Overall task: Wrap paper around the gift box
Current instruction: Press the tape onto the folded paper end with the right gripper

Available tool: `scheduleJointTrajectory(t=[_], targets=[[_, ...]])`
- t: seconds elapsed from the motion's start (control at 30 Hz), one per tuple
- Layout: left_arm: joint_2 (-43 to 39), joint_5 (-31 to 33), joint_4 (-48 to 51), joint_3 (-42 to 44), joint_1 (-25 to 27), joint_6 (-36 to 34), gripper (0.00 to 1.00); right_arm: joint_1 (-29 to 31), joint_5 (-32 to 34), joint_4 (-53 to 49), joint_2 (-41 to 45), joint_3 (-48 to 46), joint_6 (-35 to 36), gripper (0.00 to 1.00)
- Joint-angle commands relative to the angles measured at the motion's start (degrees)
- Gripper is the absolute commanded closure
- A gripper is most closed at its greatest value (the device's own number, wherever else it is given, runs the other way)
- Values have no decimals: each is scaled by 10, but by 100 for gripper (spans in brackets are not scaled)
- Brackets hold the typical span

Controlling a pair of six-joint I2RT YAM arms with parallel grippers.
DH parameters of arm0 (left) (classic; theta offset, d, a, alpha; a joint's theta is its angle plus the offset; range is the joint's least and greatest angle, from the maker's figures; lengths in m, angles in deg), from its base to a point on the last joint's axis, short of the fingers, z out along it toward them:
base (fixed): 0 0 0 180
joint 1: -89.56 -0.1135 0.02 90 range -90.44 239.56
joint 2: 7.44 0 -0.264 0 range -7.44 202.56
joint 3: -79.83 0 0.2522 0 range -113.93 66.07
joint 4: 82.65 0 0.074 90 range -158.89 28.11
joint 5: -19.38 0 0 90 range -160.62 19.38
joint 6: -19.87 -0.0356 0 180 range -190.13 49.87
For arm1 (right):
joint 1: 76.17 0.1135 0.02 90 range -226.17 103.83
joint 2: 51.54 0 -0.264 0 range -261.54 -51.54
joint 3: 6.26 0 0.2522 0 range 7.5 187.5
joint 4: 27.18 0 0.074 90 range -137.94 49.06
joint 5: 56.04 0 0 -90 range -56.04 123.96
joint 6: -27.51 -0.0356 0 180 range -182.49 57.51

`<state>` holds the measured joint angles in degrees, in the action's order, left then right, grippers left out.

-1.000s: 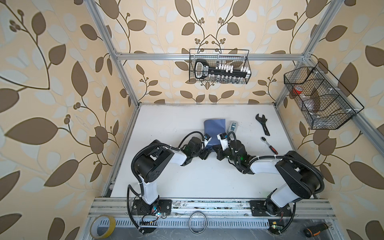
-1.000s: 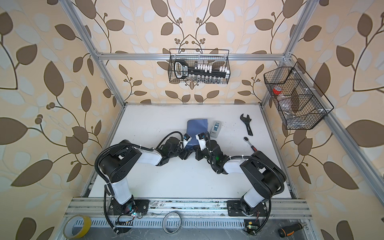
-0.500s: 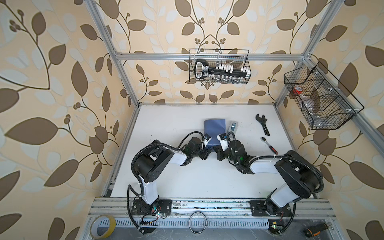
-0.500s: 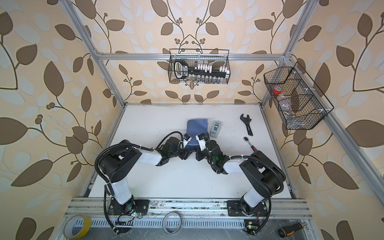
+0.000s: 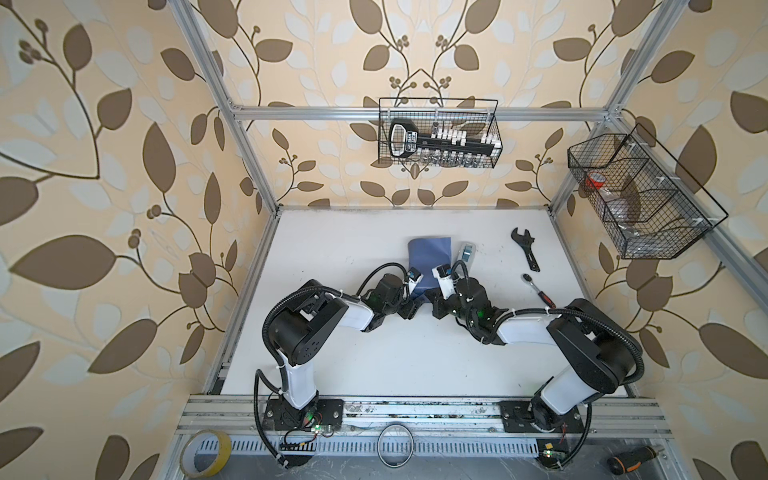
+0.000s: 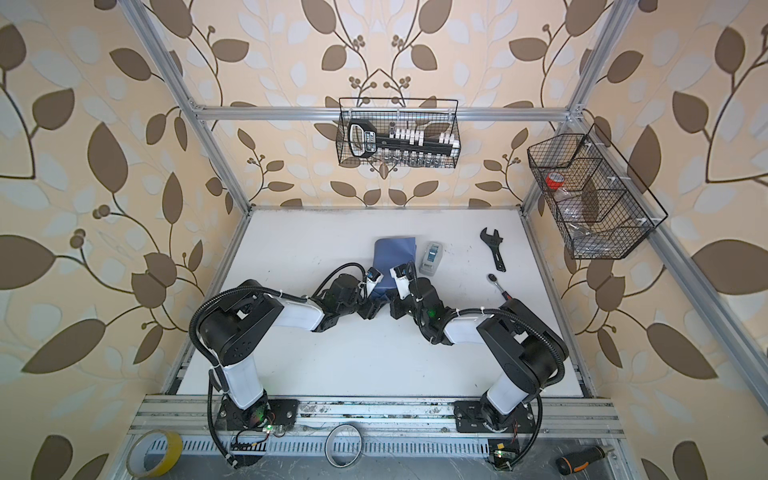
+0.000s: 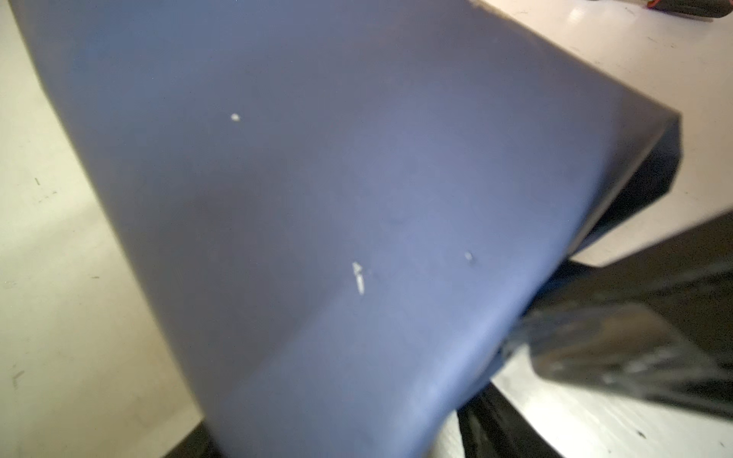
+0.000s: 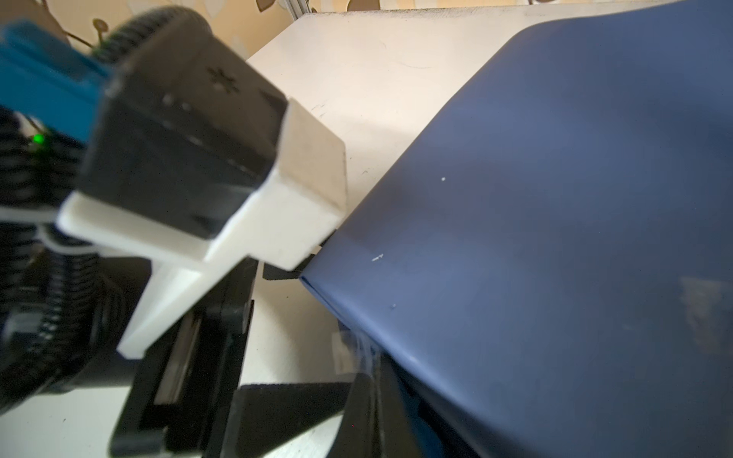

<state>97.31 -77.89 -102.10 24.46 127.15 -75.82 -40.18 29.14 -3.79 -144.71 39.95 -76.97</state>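
White table point(image 5: 374, 357), both arms point(image 5: 357, 318) folded low beside paper point(image 5: 430, 253)

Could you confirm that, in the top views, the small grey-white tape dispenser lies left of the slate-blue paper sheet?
Not quite: the small grey-white tape dispenser lies right of the slate-blue paper sheet, as both top views show.

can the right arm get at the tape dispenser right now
Probably yes: the tape dispenser lies on the table right beside the paper, close to the right gripper, nothing between. But that gripper is shut at the paper's near edge, so it may have to let go first.
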Motion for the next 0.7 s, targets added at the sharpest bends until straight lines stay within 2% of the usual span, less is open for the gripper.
scheduleJointTrajectory(t=[0.0, 0.67], targets=[[-13, -8, -21, -10, 4, 2, 28, -1, 16, -3, -12, 14, 16, 100], [-14, -8, -18, -14, 4, 3, 28, 8, 43, -13, -12, 20, 36, 97]])
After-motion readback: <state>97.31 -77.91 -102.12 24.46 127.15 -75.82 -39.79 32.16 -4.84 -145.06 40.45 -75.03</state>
